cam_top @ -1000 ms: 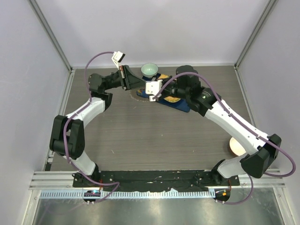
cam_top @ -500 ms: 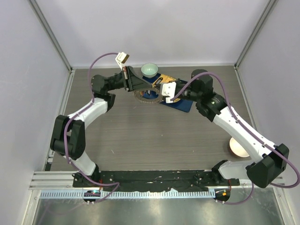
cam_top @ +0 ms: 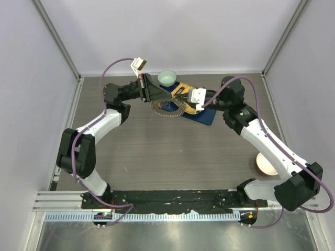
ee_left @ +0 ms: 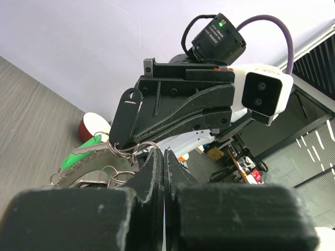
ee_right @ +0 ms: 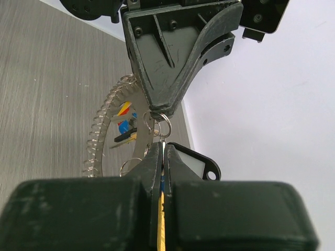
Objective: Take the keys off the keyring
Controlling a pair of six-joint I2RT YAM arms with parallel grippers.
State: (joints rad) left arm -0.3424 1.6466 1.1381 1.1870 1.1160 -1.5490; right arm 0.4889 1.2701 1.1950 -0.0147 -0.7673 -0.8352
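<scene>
The keyring (cam_top: pixel 166 111), a large ring fringed with small silvery rings, hangs over the near edge of a blue mat (cam_top: pixel 203 116). My left gripper (cam_top: pixel 159 98) is shut on a small split ring (ee_right: pixel 160 118) at the keyring's top. Its jaws are pressed together in the left wrist view (ee_left: pixel 164 153). My right gripper (cam_top: pixel 182 100) faces it and is shut on a thin silvery wire ring linked to that split ring. A black tag (ee_right: pixel 194 163) hangs beside it. A green-headed key (ee_left: pixel 78 151) and the fringed keyring (ee_right: pixel 107 138) show below.
A small pale green bowl (cam_top: pixel 167 78) stands just behind the grippers at the back. A cream round bowl (cam_top: pixel 266 164) sits at the right near my right arm. Walls close the back and both sides.
My right arm has drawn back to the right, its gripper now over the blue mat. The left gripper and keyring have followed slightly right.
</scene>
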